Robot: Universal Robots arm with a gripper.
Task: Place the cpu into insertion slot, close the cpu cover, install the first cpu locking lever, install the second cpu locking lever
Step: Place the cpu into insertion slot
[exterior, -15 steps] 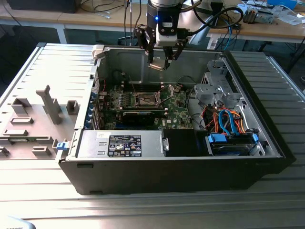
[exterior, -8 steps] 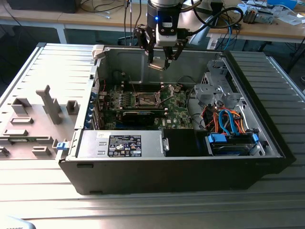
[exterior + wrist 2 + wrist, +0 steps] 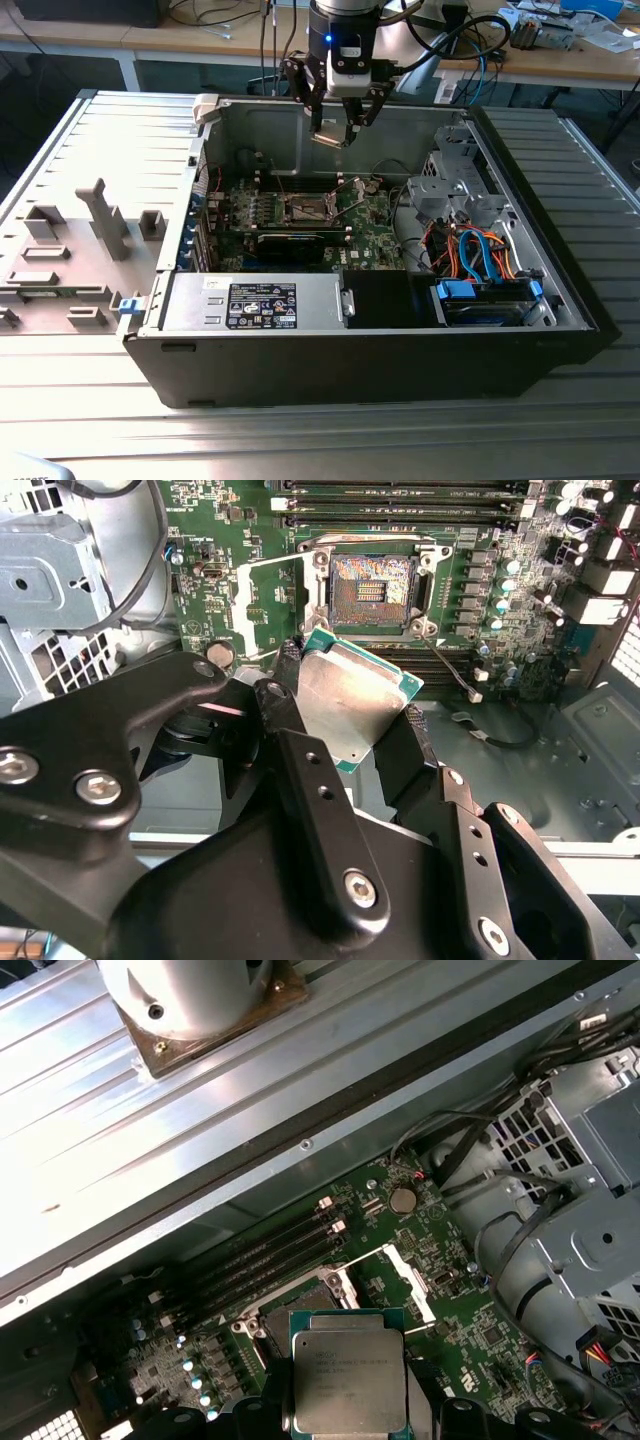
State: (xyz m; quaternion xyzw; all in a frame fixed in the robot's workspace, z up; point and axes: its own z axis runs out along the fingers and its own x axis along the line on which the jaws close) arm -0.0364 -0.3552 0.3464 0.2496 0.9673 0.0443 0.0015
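Cpu pinched by one gripper above the open computer case.
The single cpu is gripped on opposite edges between two black fingers, its silver metal top shown in both wrist views, and it is held in the air over the one green motherboard. One insertion slot is left uncovered on the board, apart from the chip. One cpu cover is seen swung open beside that slot. One round coin cell is seated nearby.
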